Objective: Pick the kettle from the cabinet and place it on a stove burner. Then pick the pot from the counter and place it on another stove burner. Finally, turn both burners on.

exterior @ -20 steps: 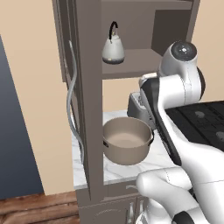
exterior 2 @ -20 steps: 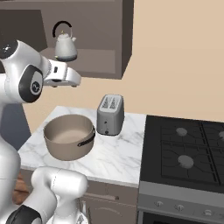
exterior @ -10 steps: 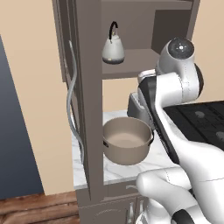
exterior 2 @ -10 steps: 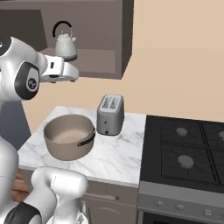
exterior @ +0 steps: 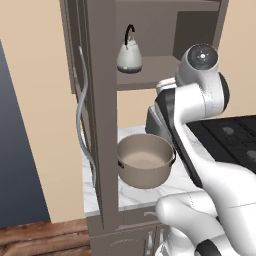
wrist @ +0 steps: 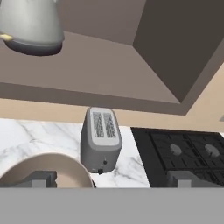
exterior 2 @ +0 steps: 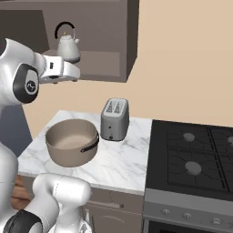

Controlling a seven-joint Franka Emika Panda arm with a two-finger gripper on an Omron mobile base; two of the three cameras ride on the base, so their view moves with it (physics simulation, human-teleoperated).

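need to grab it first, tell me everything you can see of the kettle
The kettle is small, dome-shaped, silver-grey and metallic-looking, with a thin black arched handle over a small knobbed lid and a darker base. It stands upright on the open shelf of the cabinet, above the counter. Only the shelf touches it; the gripper hangs open just below and in front, not on it.

Glossy white arm [exterior: 200, 165] (dark joints)

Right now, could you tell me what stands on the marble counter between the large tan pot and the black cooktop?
A boxy grey toaster stands between the wide tan pot and the black cooktop, on the white marble counter; the right base view shows it.
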